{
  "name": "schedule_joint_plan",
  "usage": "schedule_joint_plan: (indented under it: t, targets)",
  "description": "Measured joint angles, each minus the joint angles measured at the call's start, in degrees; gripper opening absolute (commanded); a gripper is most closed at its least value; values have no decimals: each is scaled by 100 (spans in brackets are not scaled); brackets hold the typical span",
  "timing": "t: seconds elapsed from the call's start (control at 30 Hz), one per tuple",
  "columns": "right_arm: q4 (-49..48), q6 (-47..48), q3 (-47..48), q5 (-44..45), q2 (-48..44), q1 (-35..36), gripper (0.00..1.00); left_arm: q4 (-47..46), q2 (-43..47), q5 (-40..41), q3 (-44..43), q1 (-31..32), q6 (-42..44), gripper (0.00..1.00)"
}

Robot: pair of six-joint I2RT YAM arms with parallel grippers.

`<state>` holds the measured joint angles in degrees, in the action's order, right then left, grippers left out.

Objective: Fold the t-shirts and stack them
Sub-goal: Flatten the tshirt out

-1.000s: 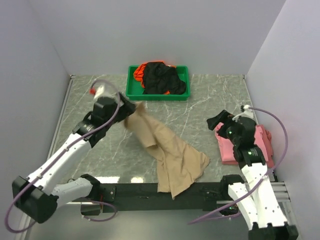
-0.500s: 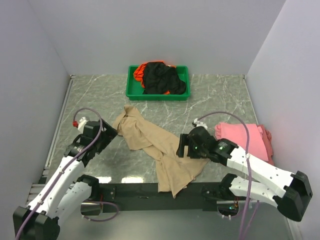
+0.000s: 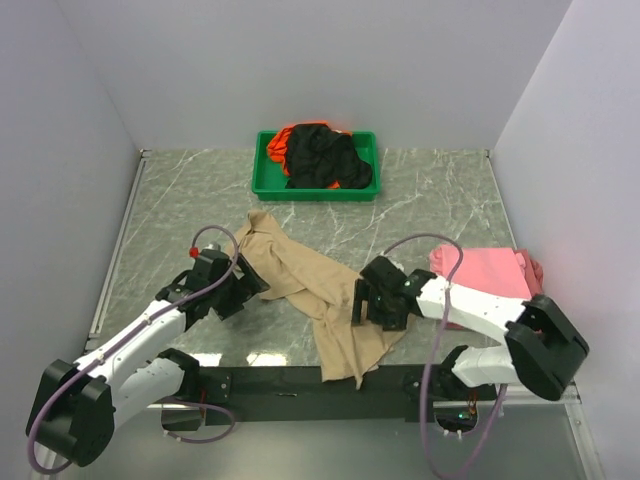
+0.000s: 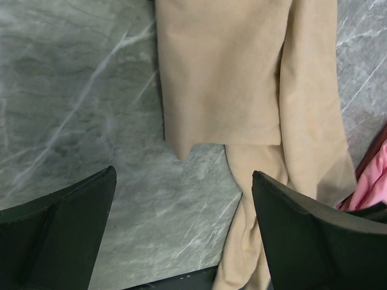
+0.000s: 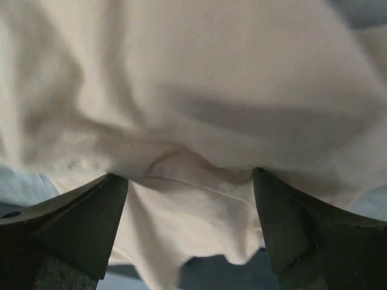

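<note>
The tan t-shirt (image 3: 315,290) lies crumpled in a long diagonal strip on the marble table, its lower end hanging over the front edge. My left gripper (image 3: 248,285) is open and low at the shirt's left edge. In the left wrist view, bare marble lies between its fingers (image 4: 60,229) and tan cloth (image 4: 224,72) lies ahead. My right gripper (image 3: 363,300) is open on the shirt's right side, with tan cloth (image 5: 193,109) bunched between its fingers (image 5: 72,223). The pink t-shirt (image 3: 490,280) lies folded at the right. Black (image 3: 325,158) and orange (image 3: 277,147) t-shirts are piled in the tray.
The green plastic tray (image 3: 262,185) stands at the back centre. White walls close in the table on three sides. A black rail (image 3: 270,380) runs along the front edge between the arm bases. A pink edge shows at the right of the left wrist view (image 4: 375,181).
My left gripper let go of the shirt's upper corner, dropped and moved to its left edge. My right gripper swung from the pink shirt onto the tan shirt's right side.
</note>
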<state>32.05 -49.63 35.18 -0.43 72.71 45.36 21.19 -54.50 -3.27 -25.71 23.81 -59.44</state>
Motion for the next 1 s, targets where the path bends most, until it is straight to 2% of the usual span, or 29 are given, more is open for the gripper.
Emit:
schedule_joint_plan:
  t: [0.17,0.3,0.4,0.5,0.63,0.73,0.83,1.0]
  targets:
    - [-232,271,522,286,682,-986,90,-118,-127,11,0,68,0,99]
    - [-264,573,1176,859,1250,-1259,91,-170,-232,11,0,129,-4,97]
    - [-155,765,1639,1204,1283,-1274,92,-216,-345,42,0,234,-33,95]
    - [-122,914,1759,1401,826,-1274,92,-326,-516,83,0,332,-116,90]
    - [-50,1021,1486,1335,-278,-1272,92,-457,-804,219,-2,393,-260,74]
    - [-39,1032,962,1069,-1071,-1270,92,-466,-1034,466,-87,409,-431,63]
    - [197,1001,411,745,-1593,-1211,92,-494,-1274,662,-212,409,-490,55]
    - [866,695,-44,468,-2144,-520,92,-817,-1777,669,-376,420,-501,40]
